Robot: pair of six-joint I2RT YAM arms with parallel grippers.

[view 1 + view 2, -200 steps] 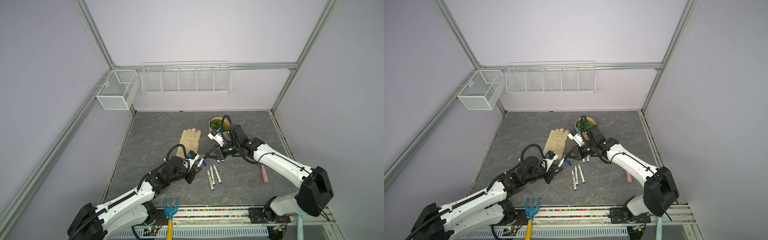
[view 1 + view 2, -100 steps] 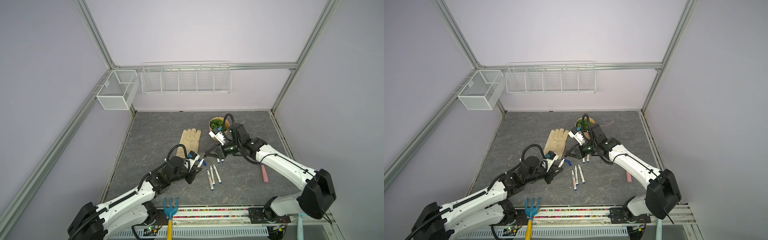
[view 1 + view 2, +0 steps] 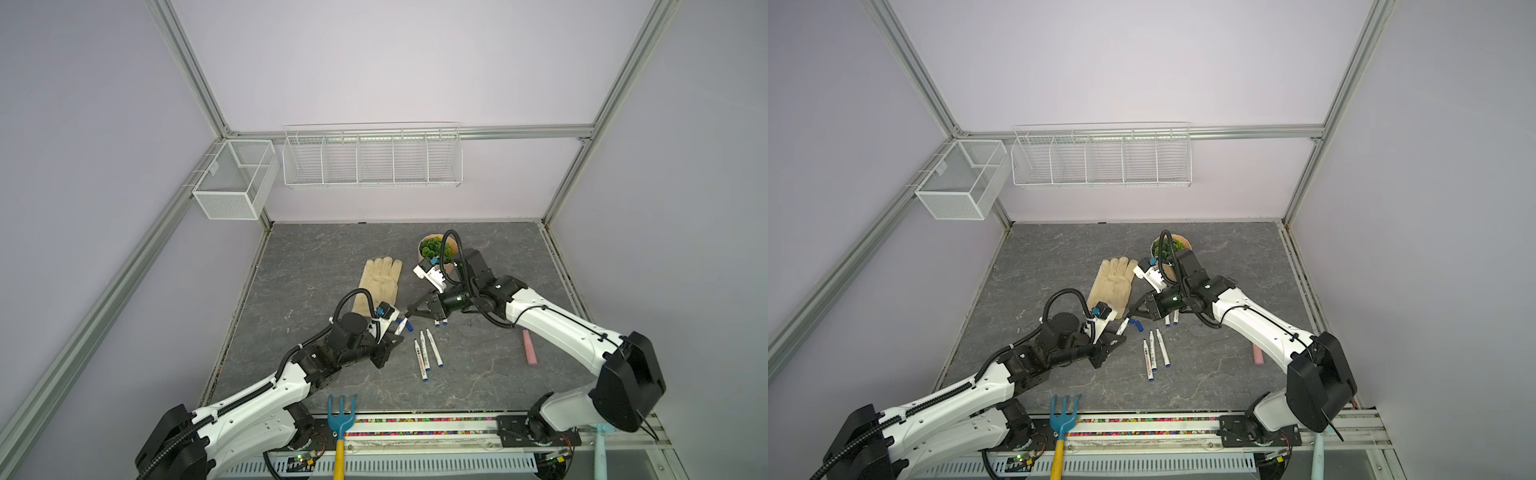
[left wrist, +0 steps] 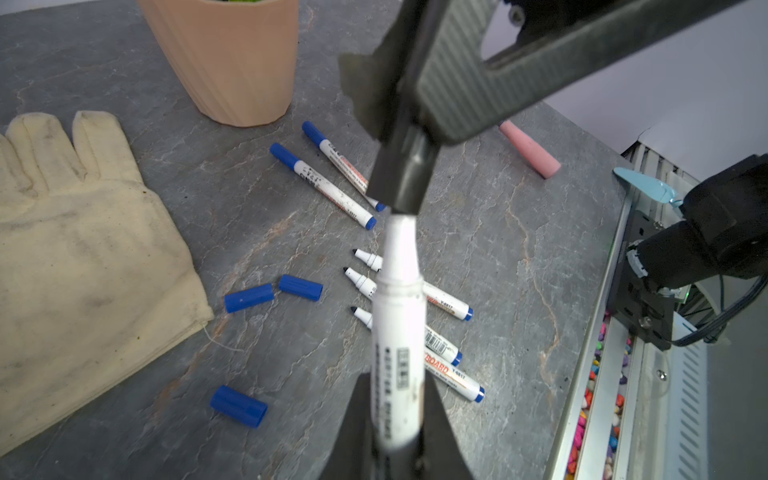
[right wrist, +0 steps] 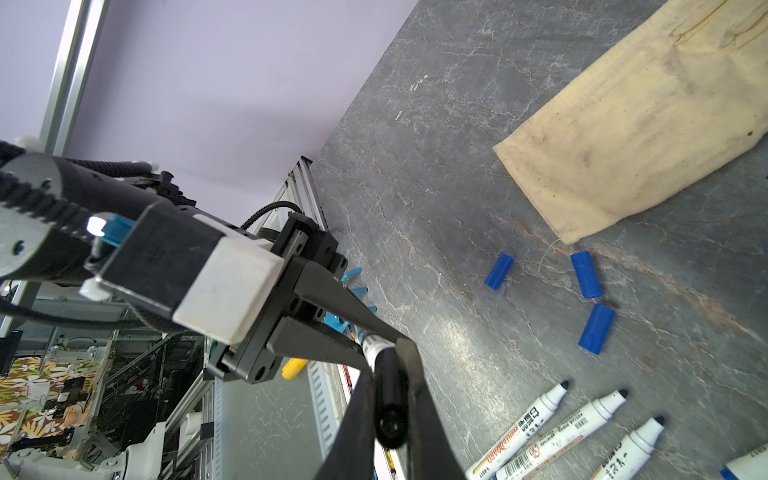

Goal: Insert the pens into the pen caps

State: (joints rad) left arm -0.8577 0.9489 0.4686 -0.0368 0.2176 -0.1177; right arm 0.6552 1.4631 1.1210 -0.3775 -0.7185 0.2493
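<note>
My left gripper [image 4: 395, 386] is shut on a white pen [image 4: 397, 332], held off the table. My right gripper [image 5: 390, 374] is shut on the black pen cap [image 5: 390, 399], which meets that pen end to end. The pen's tip is hidden inside the black cap [image 4: 401, 178], and its white neck shows outside it. In both top views the grippers [image 3: 395, 332] [image 3: 409, 314] meet tip to tip. Three uncapped pens [image 4: 446, 305] lie side by side on the table. Two blue-capped pens [image 4: 322, 185] lie near the pot. Three loose blue caps [image 4: 248, 297] [image 4: 300, 287] [image 4: 238, 406] lie beside the glove.
A cream glove [image 3: 380, 286] lies left of the work spot, with a potted plant [image 3: 434, 249] behind it. A pink stick [image 3: 529, 352] lies at the right. A blue garden fork [image 3: 340, 419] rests at the front edge. Wire baskets [image 3: 372, 156] hang on the back wall.
The right arm has shifted very slightly. Both grippers keep their holds and the black cap stays at the pen's tip.
</note>
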